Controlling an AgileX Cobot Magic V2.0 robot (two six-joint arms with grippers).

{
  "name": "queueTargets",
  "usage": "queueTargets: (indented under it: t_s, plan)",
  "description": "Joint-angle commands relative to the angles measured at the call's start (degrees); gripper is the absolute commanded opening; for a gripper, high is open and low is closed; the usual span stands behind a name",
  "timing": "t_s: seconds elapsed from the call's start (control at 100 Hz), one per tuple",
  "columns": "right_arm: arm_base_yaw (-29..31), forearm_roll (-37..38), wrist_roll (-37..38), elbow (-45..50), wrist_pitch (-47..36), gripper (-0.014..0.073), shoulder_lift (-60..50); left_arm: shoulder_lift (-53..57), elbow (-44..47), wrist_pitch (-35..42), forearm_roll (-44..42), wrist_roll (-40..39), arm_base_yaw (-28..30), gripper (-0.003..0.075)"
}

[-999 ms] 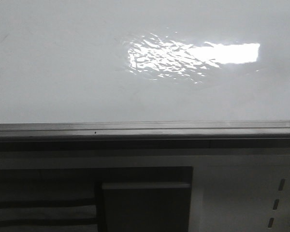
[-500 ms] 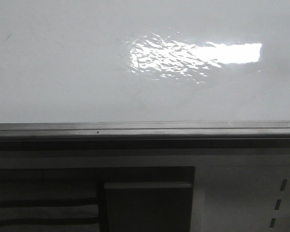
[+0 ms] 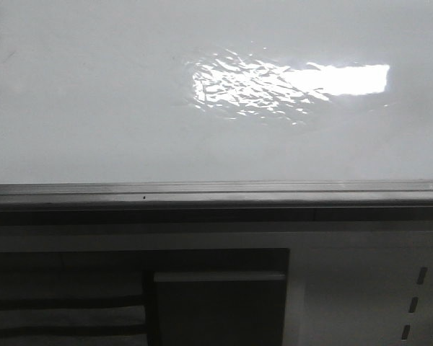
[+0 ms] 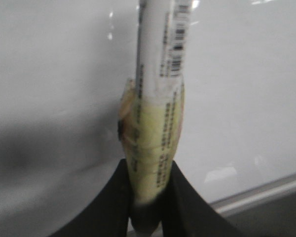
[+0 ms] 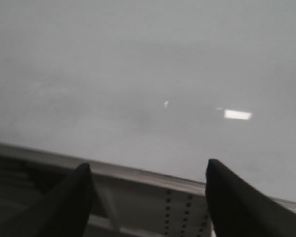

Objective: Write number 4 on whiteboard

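Note:
The whiteboard (image 3: 94, 108) fills the upper front view, glossy white, with a grey metal rail (image 3: 216, 193) along its lower edge. No number 4 shows on it in any view. My left gripper (image 4: 149, 168) is shut on a white marker (image 4: 158, 98) with a barcode label and yellowish tape. The marker points at the whiteboard (image 4: 246, 98), and its tip is out of view. My right gripper (image 5: 147, 164) is open and empty, facing the whiteboard (image 5: 138, 74) just above the rail (image 5: 138, 173). Neither gripper shows in the front view.
A bright rippled light reflection (image 3: 274, 83) lies on the board's upper right. Below the rail stands a dark panelled cabinet (image 3: 216, 303) with a slotted pale panel (image 3: 418, 303) at the right. That panel also shows in the right wrist view (image 5: 180, 212).
The front view is almost the same. A faint dark shadow has appeared at the board's upper left edge.

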State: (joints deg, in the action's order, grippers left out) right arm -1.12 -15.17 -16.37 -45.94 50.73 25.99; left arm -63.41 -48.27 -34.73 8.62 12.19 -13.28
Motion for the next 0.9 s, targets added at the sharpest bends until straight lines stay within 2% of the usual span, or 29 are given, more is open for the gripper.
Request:
queueTargets:
  t_s: [0.0,0.1,0.19,0.29,0.51,0.66,0.89]
  plan:
    - [-1.02,-11.34,-10.70,-4.47,2.47,0.0437,4.60,1.42,-6.34,-6.09,2.10,5.68,-3.40,-0.0020]
    - [-2.03,-20.51,-19.71,-6.21,7.09,0.0437,9.57,1.42,-10.58,-13.91,6.90,12.43,-8.04,-0.0020]
    - [-2.72,-25.20,-29.89,-7.59,11.19,0.0437,14.13,1.02,-13.48,-18.29,12.43,17.07,-12.44,-0.0020]
    - [-4.17,-26.58,-35.60,-9.43,15.68,0.0437,19.16,-0.95,-16.45,-23.23,14.74,20.00,-17.62,-0.0020]
    - [-14.40,-27.27,-47.27,-11.72,12.55,0.0437,26.75,-6.85,-20.50,-25.54,14.64,26.68,-27.84,-0.0020]
    - [-21.41,-27.27,-48.80,-12.72,6.38,0.0437,30.22,-10.52,-21.72,-25.62,14.52,27.85,-31.88,-0.0020]
    - [-27.97,-27.27,-48.80,-16.31,5.01,0.0437,35.62,-12.01,-22.20,-25.02,13.27,29.43,-35.62,-0.0020]
